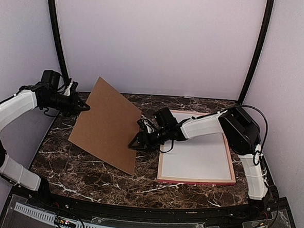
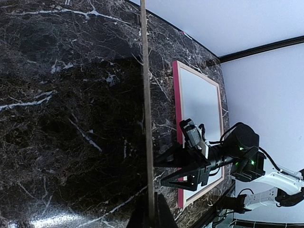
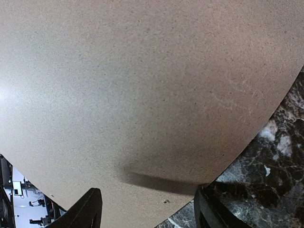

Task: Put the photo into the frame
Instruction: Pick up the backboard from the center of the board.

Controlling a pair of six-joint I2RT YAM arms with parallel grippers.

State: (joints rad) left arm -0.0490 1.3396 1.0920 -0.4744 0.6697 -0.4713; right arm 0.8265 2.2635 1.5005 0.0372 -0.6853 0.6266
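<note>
A plain brown board (image 1: 107,124) stands tilted on its lower edge at the left middle of the table. My left gripper (image 1: 86,108) is shut on its upper left edge; the left wrist view shows the board edge-on (image 2: 146,118) between the closed fingers (image 2: 151,213). My right gripper (image 1: 134,143) is open, its tips right at the board's right face (image 3: 142,85), nothing between them (image 3: 148,191). The pink-faced frame (image 1: 195,182) lies flat at the right with a white sheet (image 1: 198,155) inside it. The photo is the brown board.
The table top is dark marbled stone (image 1: 81,171). The right arm (image 1: 203,125) stretches across the frame's upper left part. Two black posts (image 1: 56,30) rise at the back corners before pale walls.
</note>
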